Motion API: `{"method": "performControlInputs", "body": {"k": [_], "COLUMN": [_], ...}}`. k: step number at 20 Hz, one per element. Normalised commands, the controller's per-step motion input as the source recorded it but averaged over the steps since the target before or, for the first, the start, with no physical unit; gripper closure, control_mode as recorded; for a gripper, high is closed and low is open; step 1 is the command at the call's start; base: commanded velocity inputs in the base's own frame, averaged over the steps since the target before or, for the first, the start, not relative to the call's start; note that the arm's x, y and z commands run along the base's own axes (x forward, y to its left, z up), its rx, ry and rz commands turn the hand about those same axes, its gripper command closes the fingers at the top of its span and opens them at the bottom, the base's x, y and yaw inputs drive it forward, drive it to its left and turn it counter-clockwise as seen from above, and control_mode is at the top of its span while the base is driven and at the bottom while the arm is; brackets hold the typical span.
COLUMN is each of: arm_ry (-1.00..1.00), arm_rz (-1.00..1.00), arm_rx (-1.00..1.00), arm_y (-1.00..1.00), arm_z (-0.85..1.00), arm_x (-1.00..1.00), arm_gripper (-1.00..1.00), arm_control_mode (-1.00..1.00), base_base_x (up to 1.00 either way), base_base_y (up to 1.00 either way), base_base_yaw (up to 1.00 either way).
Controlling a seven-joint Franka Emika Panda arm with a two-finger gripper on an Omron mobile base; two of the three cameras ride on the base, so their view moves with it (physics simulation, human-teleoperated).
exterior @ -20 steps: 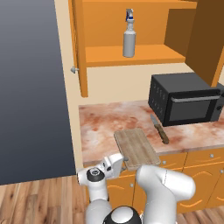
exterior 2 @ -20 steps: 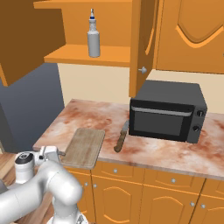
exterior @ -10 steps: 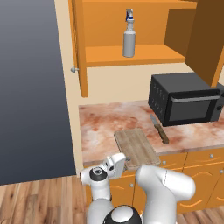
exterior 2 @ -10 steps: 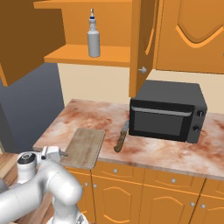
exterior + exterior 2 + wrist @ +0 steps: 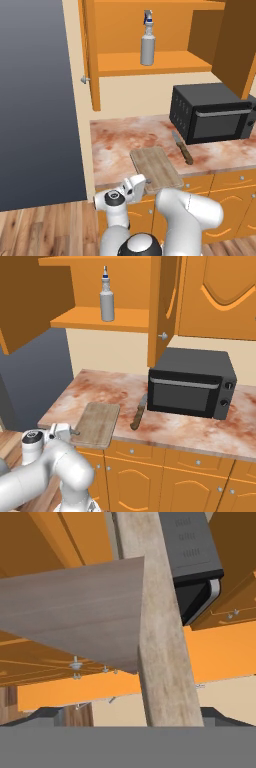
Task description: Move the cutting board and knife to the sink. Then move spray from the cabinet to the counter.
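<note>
Spread wide, the gripper (image 5: pixel 141 183) sat at the near edge of the cutting board (image 5: pixel 155 168), gripping nothing; its fingertips were hard to make out. At the board's three o'clock lay the knife (image 5: pixel 182 147). The spray (image 5: pixel 147 39) stood on the cabinet (image 5: pixel 150 62) shelf.

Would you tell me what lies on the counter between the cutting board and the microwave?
The knife lies between the cutting board and the microwave, blade towards the wall, as the right base view shows.

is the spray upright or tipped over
Upright: the spray stands on its base on the cabinet shelf, nozzle at the top.
</note>
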Motion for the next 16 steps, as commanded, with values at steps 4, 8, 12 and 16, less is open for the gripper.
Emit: {"method": "performControlInputs", "body": {"k": [4,8,12,16], "arm_ry": [0.00,0.00,-0.03,-0.04], "arm_rz": [0.00,0.00,0.00,0.00], "arm_rx": [0.00,0.00,0.00,0.00], "arm_y": [-0.04,-0.07,-0.04,0.00], "arm_z": [0.00,0.00,0.08,0.32], "arm_x": [0.00,-0.04,-0.16,-0.28], "arm_gripper": [1.00,1.00,1.00,1.00], "arm_control_mode": [-1.00,-1.00,-1.00,-1.00], "base_base_x": [0.00,0.00,0.00,0.00], "base_base_y": [0.00,0.00,0.00,0.00], "base_base_yaw": [0.00,0.00,0.00,0.00]}}
